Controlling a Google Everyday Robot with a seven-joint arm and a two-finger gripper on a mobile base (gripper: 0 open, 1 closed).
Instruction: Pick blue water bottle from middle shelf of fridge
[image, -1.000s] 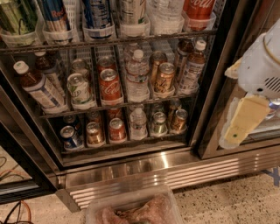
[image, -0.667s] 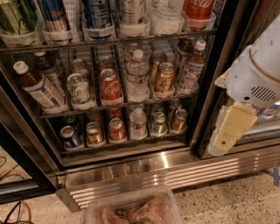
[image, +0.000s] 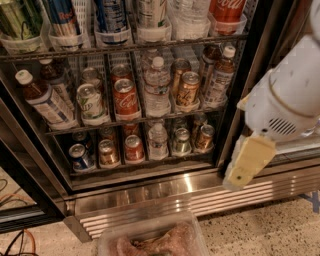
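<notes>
Gripper (image: 246, 169) hangs at four o'clock, just outside the fridge (image: 234, 117) frame; it's open. Brown-liquid bottle (image: 45, 102) leans at nine o'clock, far-left lane of the middle shelf (image: 135, 120), well apart from it.

Red can (image: 229, 9) reads Coca-Cola; blue can (image: 64, 19) reads Red Bull.

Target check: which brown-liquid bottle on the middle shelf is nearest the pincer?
The right-end bottle, not the far-left bottle; pincer hangs outside, lower right.
</notes>
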